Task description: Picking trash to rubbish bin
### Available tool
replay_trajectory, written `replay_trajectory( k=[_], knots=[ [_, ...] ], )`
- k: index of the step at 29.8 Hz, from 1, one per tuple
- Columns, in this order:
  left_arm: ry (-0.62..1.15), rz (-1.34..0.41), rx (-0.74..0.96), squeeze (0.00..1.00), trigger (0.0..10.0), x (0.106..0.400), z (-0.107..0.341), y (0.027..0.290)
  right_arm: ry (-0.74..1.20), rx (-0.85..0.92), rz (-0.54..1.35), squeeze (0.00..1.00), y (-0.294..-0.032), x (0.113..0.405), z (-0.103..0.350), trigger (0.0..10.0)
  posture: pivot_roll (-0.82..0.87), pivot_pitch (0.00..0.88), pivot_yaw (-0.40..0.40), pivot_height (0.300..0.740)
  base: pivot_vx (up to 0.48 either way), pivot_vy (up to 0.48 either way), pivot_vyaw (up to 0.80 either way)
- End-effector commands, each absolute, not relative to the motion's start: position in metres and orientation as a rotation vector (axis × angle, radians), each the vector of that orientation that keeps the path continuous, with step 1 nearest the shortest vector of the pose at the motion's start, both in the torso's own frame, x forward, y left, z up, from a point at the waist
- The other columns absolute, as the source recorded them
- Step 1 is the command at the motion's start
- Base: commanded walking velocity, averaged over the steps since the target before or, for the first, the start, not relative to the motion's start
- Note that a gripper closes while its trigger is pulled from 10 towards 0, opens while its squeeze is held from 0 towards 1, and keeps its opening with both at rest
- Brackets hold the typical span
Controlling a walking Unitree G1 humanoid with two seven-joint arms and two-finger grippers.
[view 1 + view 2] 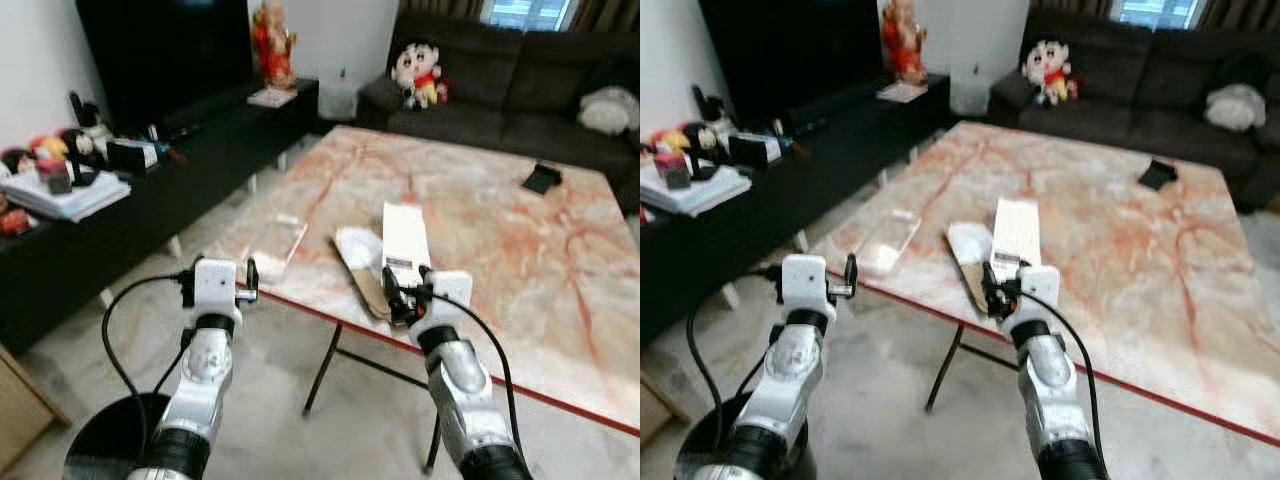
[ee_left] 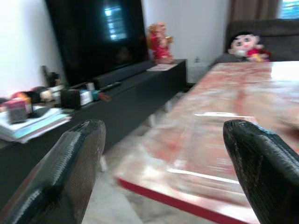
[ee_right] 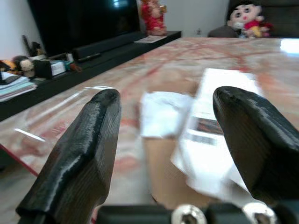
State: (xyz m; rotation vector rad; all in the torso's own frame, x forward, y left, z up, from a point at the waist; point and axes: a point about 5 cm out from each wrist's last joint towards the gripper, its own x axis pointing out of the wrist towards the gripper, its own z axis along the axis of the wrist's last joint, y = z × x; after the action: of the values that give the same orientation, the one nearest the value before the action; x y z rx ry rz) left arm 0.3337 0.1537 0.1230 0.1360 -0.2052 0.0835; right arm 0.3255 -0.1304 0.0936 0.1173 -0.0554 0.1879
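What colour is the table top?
The table top is pale marble with orange-red veins and a red edge, clearest in the left eye view.

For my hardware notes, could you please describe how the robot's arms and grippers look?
Both arms are silver metal with black bands and white boxy wrist housings. A black cable loops along each arm. The left gripper and right gripper each have two thick, rounded black fingers with a fine textured surface.

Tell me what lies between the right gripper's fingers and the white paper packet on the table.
Nothing: in the right wrist view the right gripper is open, and the brown sheet under the white packet lies directly ahead.
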Motion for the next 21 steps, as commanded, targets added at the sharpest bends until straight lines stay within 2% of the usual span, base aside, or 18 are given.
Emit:
replay_trajectory(
  k=[1,5,10,18,21],
  knots=[
    [-0.213,0.101,0.139,0.0,10.0,0.335,0.1259,0.1601,-0.076,0.126,0.206,0.0,-0.1245,0.3292,0.1011,10.0,0.16,0.0,-0.038,0.74,0.45,0.0,0.0],
    [-0.217,0.101,0.142,0.0,10.0,0.3356,0.127,0.1617,-0.076,0.133,0.206,0.0,-0.124,0.3298,0.1015,10.0,0.16,0.0,-0.035,0.74,0.45,0.0,0.0],
    [-0.223,0.093,0.146,0.0,10.0,0.3366,0.1285,0.1629,-0.09,0.142,0.22,0.0,-0.1208,0.3299,0.1035,10.0,0.16,0.0,-0.031,0.74,0.446,0.0,-0.8],
    [-0.229,0.085,0.145,0.0,10.0,0.3369,0.1291,0.1627,-0.096,0.147,0.231,0.0,-0.1171,0.3295,0.1036,10.0,0.16,0.0,-0.03,0.74,0.433,0.0,0.0],
    [-0.235,0.082,0.143,0.0,10.0,0.3365,0.1298,0.1619,-0.096,0.148,0.234,0.0,-0.1166,0.3292,0.1036,10.0,0.17,0.0,-0.031,0.74,0.232,0.0,0.0]
  ],
)
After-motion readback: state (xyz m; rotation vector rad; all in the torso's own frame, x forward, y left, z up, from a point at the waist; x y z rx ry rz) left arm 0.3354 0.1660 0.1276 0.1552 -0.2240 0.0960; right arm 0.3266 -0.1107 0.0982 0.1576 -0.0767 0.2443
